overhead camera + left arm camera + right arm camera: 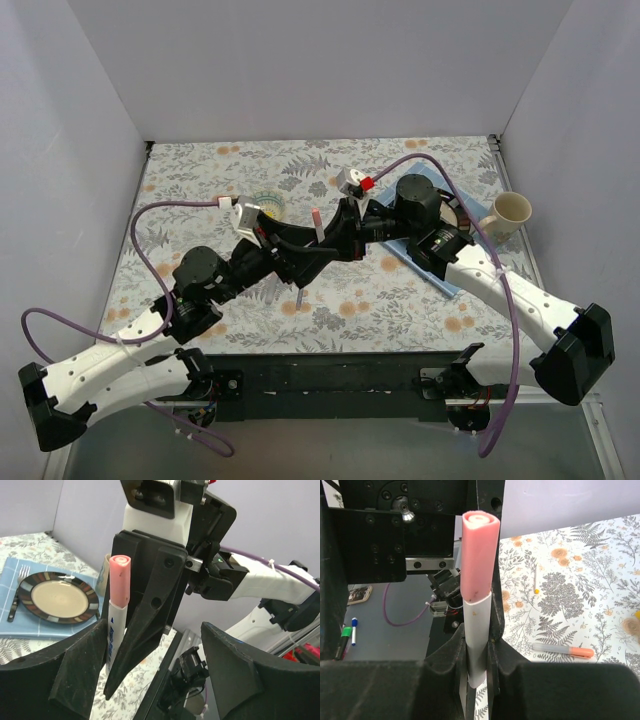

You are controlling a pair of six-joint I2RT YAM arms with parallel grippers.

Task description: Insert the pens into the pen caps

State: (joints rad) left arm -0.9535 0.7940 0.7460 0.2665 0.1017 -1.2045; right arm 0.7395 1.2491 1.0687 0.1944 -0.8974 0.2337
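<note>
My right gripper (pixel 479 647) is shut on the white barrel of a pen (pixel 479 630) and holds it upright. A salmon-pink cap (pixel 479 555) sits on the pen's top end. In the top view the pen (pixel 318 225) stands between the two grippers above the middle of the table. My left gripper (pixel 152 630) is open, its fingers (pixel 75 675) spread wide on either side of the right gripper's finger and the held pen (pixel 116 625). A second pen with a grey barrel and an orange cap (pixel 563 650) lies on the table.
A plate (pixel 55 597) with a fork lies on a blue placemat (pixel 10 570) under the right arm. A cream mug (pixel 508 212) stands at the right edge. A thin pale stick with an orange end (pixel 535 580) and a slim pen (pixel 299 298) lie on the floral cloth.
</note>
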